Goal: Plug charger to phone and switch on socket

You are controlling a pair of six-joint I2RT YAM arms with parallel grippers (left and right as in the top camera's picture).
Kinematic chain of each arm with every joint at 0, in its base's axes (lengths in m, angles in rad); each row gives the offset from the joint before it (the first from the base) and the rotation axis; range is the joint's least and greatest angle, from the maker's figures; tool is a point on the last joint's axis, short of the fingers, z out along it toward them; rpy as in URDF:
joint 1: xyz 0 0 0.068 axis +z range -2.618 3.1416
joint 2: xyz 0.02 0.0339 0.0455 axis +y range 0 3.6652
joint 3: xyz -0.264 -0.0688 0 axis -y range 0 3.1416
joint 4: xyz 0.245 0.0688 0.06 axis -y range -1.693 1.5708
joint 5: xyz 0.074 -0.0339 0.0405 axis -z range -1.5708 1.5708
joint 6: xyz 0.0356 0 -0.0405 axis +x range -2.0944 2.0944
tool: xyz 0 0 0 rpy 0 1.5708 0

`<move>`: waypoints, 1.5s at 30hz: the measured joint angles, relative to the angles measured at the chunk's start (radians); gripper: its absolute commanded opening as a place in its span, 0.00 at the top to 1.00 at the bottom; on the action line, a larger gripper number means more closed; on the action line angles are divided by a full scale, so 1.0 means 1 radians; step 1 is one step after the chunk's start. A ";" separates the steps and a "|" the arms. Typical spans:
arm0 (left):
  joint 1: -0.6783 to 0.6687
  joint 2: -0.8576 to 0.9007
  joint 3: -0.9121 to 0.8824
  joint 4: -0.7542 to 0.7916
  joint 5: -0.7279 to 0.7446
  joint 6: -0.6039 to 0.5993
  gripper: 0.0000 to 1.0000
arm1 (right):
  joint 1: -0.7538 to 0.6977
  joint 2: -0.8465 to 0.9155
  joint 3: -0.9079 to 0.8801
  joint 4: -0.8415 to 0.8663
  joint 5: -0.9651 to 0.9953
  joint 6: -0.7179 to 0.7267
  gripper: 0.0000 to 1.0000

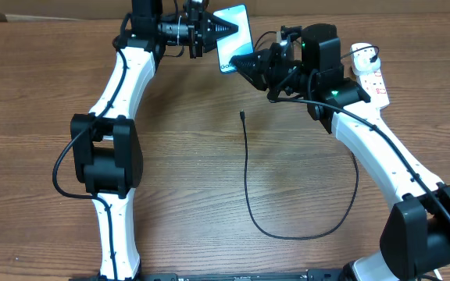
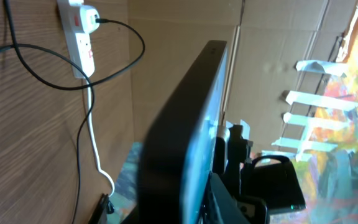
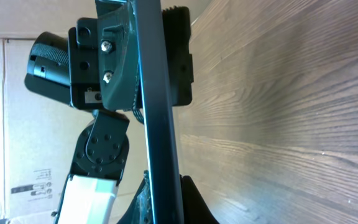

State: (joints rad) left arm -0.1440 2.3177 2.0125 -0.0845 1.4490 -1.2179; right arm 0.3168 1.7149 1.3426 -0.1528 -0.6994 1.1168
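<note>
Phone (image 1: 237, 31) is held edge-up above the table (image 1: 178, 195), clamped between the fingers of the left gripper (image 1: 213, 30). Right gripper (image 1: 247, 64) straddles the phone's lower edge; grip pressure cannot be determined. Charger (image 1: 245, 164) lies loose on the table, tip unconnected, well below both grippers. Socket (image 1: 372, 74) sits far right

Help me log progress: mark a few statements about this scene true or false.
1. The slim blue-screened smartphone lies flat on the wooden table. False: the left gripper and right gripper hold it up.
2. The thin black charger cable has its tip loose on the table. True.
3. The cable is plugged into the smartphone. False: its tip lies apart from it.
4. The white power strip lies by the right arm. True.
</note>
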 measured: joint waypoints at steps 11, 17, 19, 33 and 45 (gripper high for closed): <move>0.002 0.000 0.000 0.003 0.021 0.006 0.96 | 0.000 0.003 0.000 0.003 -0.020 -0.008 0.87; -0.011 0.000 0.000 0.006 0.023 0.035 0.96 | 0.018 0.022 0.000 -0.005 -0.010 -0.075 0.69; -0.021 0.000 0.000 0.008 0.025 0.042 0.96 | 0.019 0.024 0.000 -0.007 -0.010 -0.099 0.67; -0.061 0.000 0.000 0.006 -0.007 0.079 0.96 | -0.077 0.024 0.000 -0.107 -0.109 -0.261 0.60; -0.058 0.000 0.000 0.003 -0.005 0.095 0.96 | -0.180 0.027 0.000 -0.125 -0.170 -0.369 0.56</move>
State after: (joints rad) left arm -0.2024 2.3180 2.0125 -0.0814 1.4441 -1.1229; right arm 0.1368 1.7424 1.3430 -0.2779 -0.8692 0.7479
